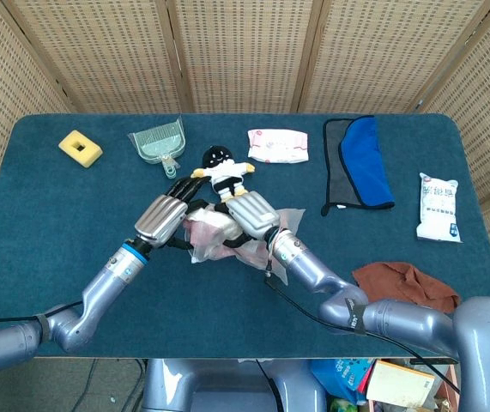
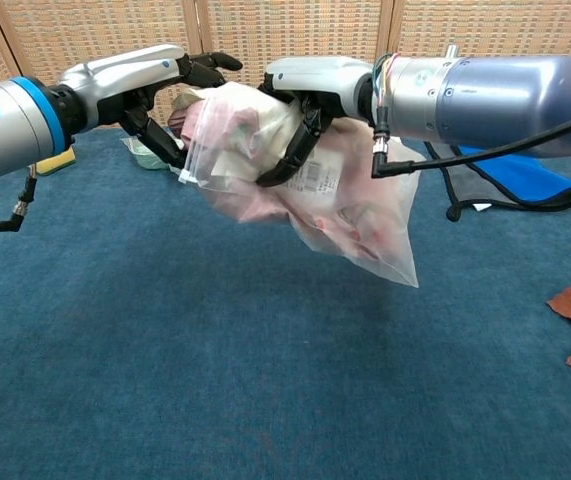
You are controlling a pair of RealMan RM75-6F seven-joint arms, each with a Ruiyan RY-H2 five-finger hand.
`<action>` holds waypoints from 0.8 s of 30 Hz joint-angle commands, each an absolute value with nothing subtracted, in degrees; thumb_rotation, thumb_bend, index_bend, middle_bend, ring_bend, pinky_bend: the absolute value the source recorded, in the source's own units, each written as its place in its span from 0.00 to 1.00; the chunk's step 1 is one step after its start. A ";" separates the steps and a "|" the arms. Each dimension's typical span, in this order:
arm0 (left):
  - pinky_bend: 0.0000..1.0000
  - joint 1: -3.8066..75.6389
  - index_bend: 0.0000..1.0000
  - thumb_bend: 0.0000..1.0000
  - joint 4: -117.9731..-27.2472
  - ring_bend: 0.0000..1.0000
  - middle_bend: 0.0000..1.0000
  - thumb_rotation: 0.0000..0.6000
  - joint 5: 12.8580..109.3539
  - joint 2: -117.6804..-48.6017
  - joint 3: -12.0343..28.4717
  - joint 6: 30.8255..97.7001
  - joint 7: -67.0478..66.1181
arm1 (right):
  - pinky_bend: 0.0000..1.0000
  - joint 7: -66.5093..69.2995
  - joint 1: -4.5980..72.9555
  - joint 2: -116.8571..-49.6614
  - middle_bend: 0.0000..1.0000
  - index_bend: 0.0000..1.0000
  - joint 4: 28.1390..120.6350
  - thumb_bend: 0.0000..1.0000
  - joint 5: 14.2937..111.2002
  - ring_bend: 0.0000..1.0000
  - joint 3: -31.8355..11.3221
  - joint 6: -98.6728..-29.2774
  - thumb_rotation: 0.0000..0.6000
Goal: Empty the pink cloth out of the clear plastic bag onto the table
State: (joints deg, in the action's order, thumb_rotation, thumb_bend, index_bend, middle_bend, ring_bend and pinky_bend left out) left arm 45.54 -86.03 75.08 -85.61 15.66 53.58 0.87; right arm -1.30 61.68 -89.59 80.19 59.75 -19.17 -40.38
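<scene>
1. My right hand (image 2: 300, 105) grips the bag (image 2: 315, 185) near its upper end, fingers curled round the plastic, holding it clear of the tabletop (image 2: 215, 380) about mid-table, a little toward the front edge.
2. The cloth (image 2: 227, 125) is inside the bag, bunched mostly at the end my hand holds; the lower corner hangs slack and looks nearly empty.
3. My left hand (image 2: 170, 90) is at the bag's left end, fingers partly spread and curved around it. I cannot tell whether they have pinched plastic, cloth, or nothing.
4. Risk as I judge it: if the left fingers catch plastic and cloth together, pulling will drag the whole bag and nothing comes out.
5. I cannot see where the opening faces. If it sits under my right palm, that grip is pinning it shut.
6. A hard tug could slip the bag from my right hand, dropping it with the cloth inside.
7. The doll (image 1: 220, 169) lies just behind, toward the back edge; a wide left-arm swing could knock it.
</scene>
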 commanded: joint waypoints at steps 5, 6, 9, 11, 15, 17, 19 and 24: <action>0.00 45.58 0.67 0.41 -83.91 0.00 0.00 1.00 75.31 -87.77 15.51 56.33 0.48 | 0.66 -1.47 61.74 -89.58 0.66 0.61 80.45 0.77 59.58 0.60 -18.90 -40.65 1.00; 0.00 45.62 0.67 0.41 -83.93 0.00 0.00 1.00 75.14 -87.83 15.49 56.32 0.47 | 0.66 -1.51 61.78 -89.58 0.66 0.61 80.48 0.77 59.57 0.61 -18.85 -40.67 1.00; 0.00 45.77 0.68 0.41 -84.02 0.00 0.00 1.00 74.76 -87.78 15.47 56.20 0.26 | 0.66 -1.60 61.81 -89.59 0.65 0.61 80.54 0.77 59.55 0.61 -18.73 -40.77 1.00; 0.00 45.85 0.70 0.41 -84.01 0.00 0.00 1.00 74.38 -87.90 15.58 56.26 0.19 | 0.63 -1.63 61.82 -89.58 0.58 0.57 80.60 0.77 59.59 0.59 -18.59 -40.77 1.00; 0.00 46.70 0.71 0.41 -83.30 0.00 0.00 1.00 71.97 -88.95 16.38 54.98 0.68 | 0.19 -2.48 61.73 -87.26 0.10 0.15 81.49 0.33 60.07 0.14 -16.40 -37.96 1.00; 0.00 47.26 0.71 0.41 -82.60 0.00 0.00 1.00 70.19 -89.57 16.86 53.71 1.07 | 0.03 -3.65 61.39 -85.68 0.00 0.03 82.58 0.15 58.67 0.00 -15.94 -37.95 1.00; 0.00 47.94 0.71 0.41 -80.97 0.00 0.00 1.00 68.17 -90.46 17.24 52.23 1.17 | 0.00 -5.01 60.29 -83.97 0.00 0.00 83.86 0.06 57.36 0.00 -15.27 -39.47 1.00; 0.00 48.84 0.71 0.41 -77.88 0.00 0.00 1.00 65.43 -92.29 17.80 50.18 2.55 | 0.00 -7.33 56.27 -80.17 0.00 0.00 86.36 0.05 57.43 0.00 -12.98 -44.73 1.00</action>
State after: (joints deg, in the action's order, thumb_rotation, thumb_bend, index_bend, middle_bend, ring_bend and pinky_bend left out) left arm 48.48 -78.46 65.97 -91.78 17.54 50.67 2.12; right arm -6.04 58.00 -81.52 85.08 57.46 -14.19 -42.67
